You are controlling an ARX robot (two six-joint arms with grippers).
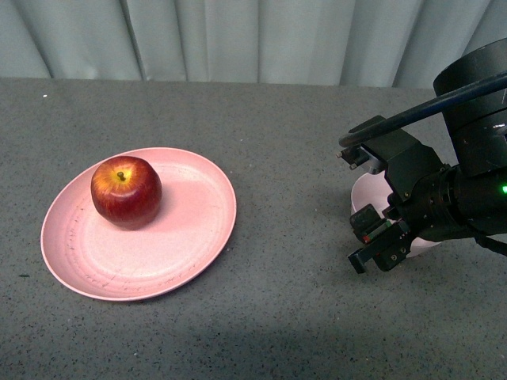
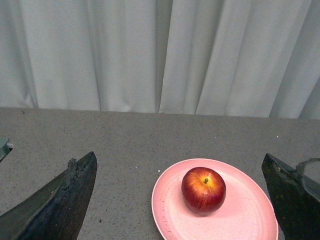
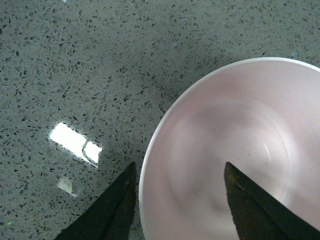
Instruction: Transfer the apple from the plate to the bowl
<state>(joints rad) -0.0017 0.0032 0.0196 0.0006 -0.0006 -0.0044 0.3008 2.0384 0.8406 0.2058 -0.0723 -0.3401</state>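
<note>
The dark-red apple [image 1: 125,191] sits upright on the back left part of the salmon-pink plate [image 1: 186,237], at the left of the table. The left wrist view shows the apple [image 2: 203,190] and plate [image 2: 250,210] ahead of my open, empty left gripper [image 2: 178,160], well apart from it. That gripper is out of the front view. The pale pink bowl [image 1: 365,190] stands at the right, mostly hidden behind my right gripper [image 1: 366,237]. In the right wrist view the open, empty right gripper [image 3: 180,167] hovers over the empty bowl's [image 3: 240,115] rim, one finger inside and one outside.
The table [image 1: 285,317] is grey and speckled. A pale curtain [image 1: 253,39] hangs along its back edge. A bright reflection [image 3: 75,142] lies on the table beside the bowl.
</note>
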